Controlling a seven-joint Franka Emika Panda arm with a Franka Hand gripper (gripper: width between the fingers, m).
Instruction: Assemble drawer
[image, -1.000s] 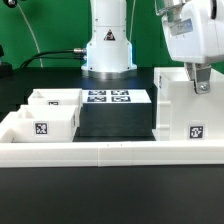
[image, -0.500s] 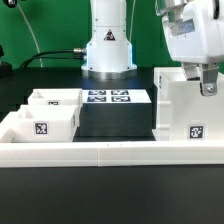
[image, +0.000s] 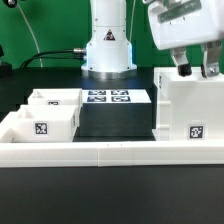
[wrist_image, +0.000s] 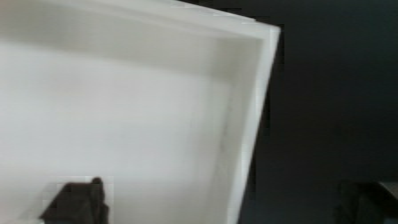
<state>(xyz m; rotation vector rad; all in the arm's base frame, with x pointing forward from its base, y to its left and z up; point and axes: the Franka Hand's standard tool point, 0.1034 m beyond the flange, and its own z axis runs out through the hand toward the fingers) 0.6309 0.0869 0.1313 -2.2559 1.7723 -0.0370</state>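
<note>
The drawer's tall white shell (image: 185, 108) stands on the exterior view's right, with a square tag on its front. Two small white trays (image: 43, 117) sit at the left, the near one tagged. My gripper (image: 198, 70) hangs just above the shell's top, open and empty, with both dark fingers (image: 185, 68) showing apart. In the wrist view the shell's white face (wrist_image: 125, 110) fills most of the frame, and its edge runs beside the black mat (wrist_image: 329, 110). My gripper (wrist_image: 228, 205) straddles that edge, one fingertip (wrist_image: 75, 200) over the white face.
The marker board (image: 107, 97) lies on the black mat (image: 115, 120), in front of the robot base (image: 108, 50). A low white wall (image: 100, 152) edges the mat at the front. A green backdrop is behind.
My gripper has risen from the shell's top and turned at the wrist. Both fingers now show side by side. The shell and trays have not moved.
</note>
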